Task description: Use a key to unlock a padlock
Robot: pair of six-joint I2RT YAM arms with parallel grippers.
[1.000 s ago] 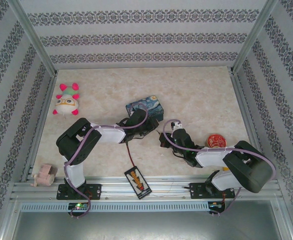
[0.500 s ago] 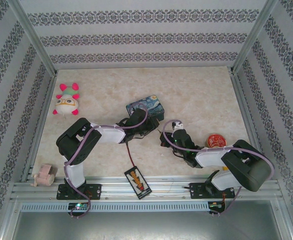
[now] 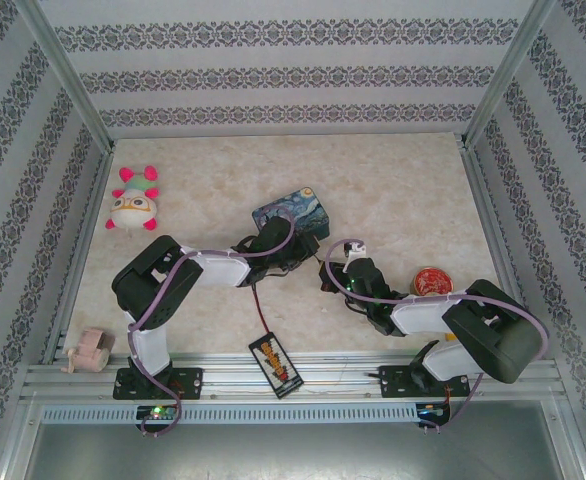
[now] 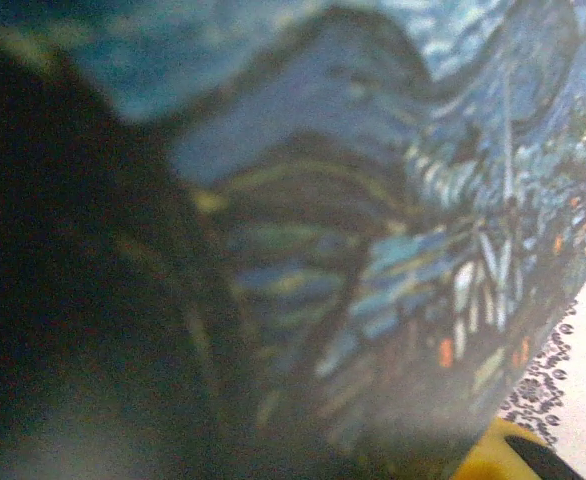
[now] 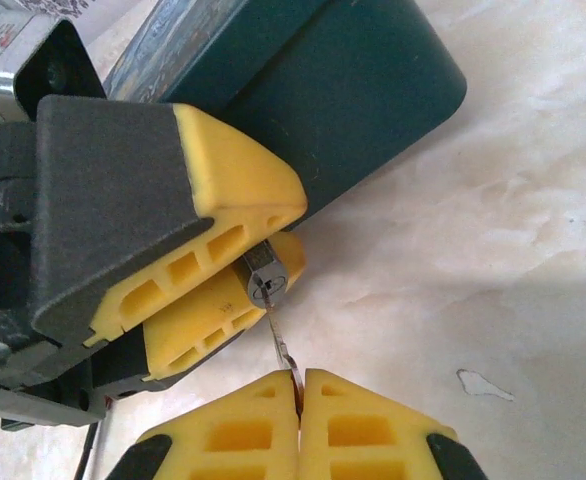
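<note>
The right jaws are clenched on a thin key (image 5: 283,352), whose tip meets the keyhole end of the padlock (image 5: 265,282) just ahead, itself pinched between the left jaws, with the painted tin (image 5: 373,90) beyond on the desk (image 5: 503,230).

The top external camera sits high above the near edge of the table (image 3: 393,180) and faces down and forward over the whole surface. From there the painted tin (image 3: 290,216) lies far below, near the middle of its view. The left wrist camera is right up against the tin (image 4: 393,200), so close that the painted face blurs; it seems to look across the tin's lid. The right wrist camera hangs low just beside the tin (image 5: 373,90). It looks past its own right gripper (image 5: 298,395) toward the left gripper (image 5: 273,255) and the padlock (image 5: 266,283), which are at the tin's corner. All three views share the tin.
</note>
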